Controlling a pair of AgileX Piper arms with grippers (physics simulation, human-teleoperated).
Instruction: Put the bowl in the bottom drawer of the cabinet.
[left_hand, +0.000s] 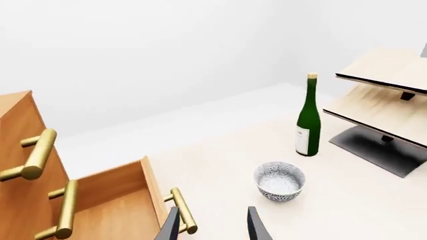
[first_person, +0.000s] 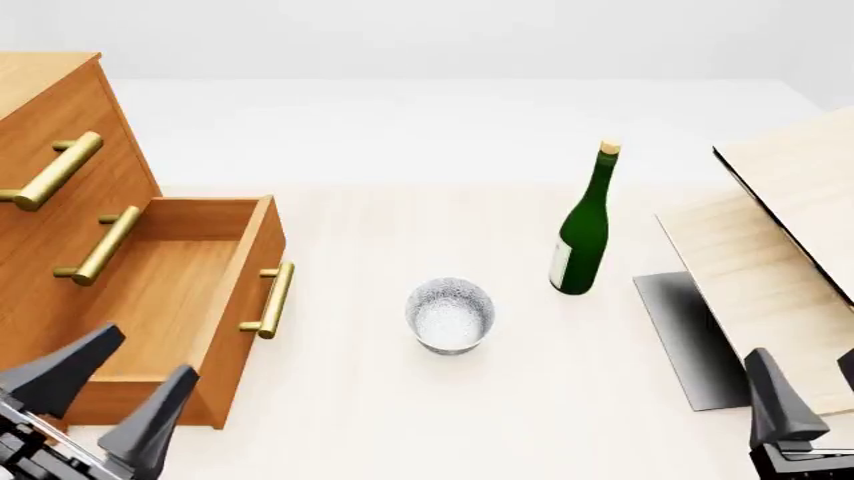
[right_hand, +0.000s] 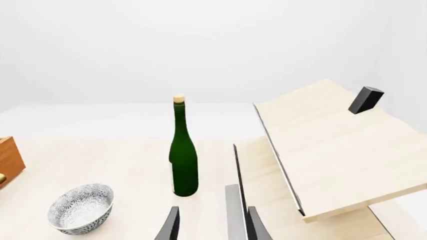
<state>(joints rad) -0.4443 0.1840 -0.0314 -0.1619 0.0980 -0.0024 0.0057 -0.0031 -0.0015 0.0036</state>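
- The wide orange-brown wooden bottom drawer (first_person: 160, 290) of the orange-brown wooden cabinet (first_person: 54, 160) stands pulled out; the small white speckled bowl (first_person: 450, 315) sits untouched on the pale table (first_person: 400, 420), between drawer and green wine bottle (first_person: 583, 225)
- I judge grasping and placing remain; my left gripper (first_person: 114, 395) and right gripper (right_hand: 210, 225) show fingers apart, empty
- Plain white room; pale light-wood boards (first_person: 787, 240) at right

bowl (left_hand: 280, 181) (upright) beside bottle (left_hand: 308, 118), drawer (left_hand: 120, 205) open.

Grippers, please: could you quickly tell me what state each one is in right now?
Left gripper: open, holding nothing, near the bottom drawer.
Right gripper: open, holding nothing.
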